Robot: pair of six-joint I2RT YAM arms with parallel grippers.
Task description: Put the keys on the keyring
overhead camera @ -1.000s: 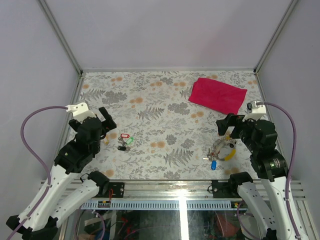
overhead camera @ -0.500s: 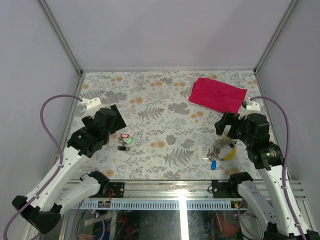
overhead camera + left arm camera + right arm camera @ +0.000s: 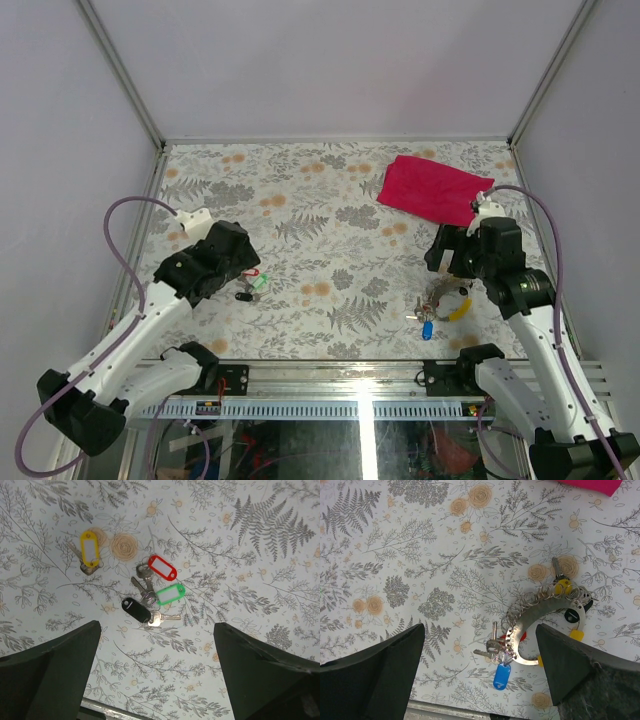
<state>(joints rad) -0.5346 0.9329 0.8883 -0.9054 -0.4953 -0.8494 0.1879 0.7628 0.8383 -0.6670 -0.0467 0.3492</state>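
The keys lie bunched on the floral table, with a red tag, a green tag and a black tag. A key with a yellow tag lies apart, to their left. My left gripper hovers open above them, just behind and left of the bunch, with nothing between its fingers. The keyring is a silvery crescent with small rings, keys, a blue tag and yellow tags. My right gripper hangs open over it, nothing between the fingers.
A red cloth lies at the back right of the table. Grey walls and metal posts close off the sides and back. The metal rail with both arm bases runs along the near edge.
My left arm has swung right and tipped down over the bunch of keys. The right gripper has moved down above the keyring. Both stay open.
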